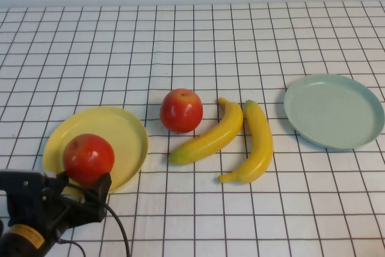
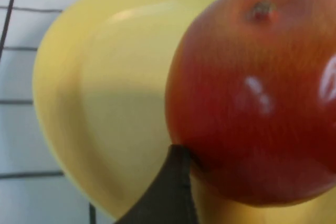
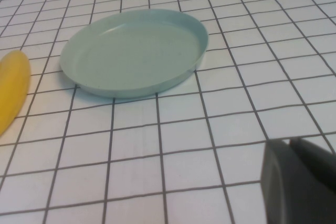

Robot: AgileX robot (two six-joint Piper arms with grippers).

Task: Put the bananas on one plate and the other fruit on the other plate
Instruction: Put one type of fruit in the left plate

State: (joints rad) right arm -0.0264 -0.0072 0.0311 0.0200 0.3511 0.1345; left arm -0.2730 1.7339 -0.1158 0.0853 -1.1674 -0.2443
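My left gripper (image 1: 84, 186) is at the near left, open around a red apple (image 1: 88, 157) on the near edge of the yellow plate (image 1: 123, 130). In the left wrist view the apple (image 2: 257, 87) fills the right side, one dark finger (image 2: 173, 187) touches it, and the yellow plate (image 2: 105, 103) lies beneath. A second red apple (image 1: 181, 110) sits on the cloth mid-table. Two yellow bananas (image 1: 210, 138) (image 1: 255, 145) lie to its right. The pale blue-green plate (image 1: 334, 110) (image 3: 134, 51) is empty at the right. My right gripper (image 3: 302, 182) is shut, well above the cloth near that plate.
A white cloth with a black grid (image 1: 192, 46) covers the table. A black cable (image 1: 120, 230) runs from the left arm. One banana's end (image 3: 11, 90) shows in the right wrist view beside the blue-green plate.
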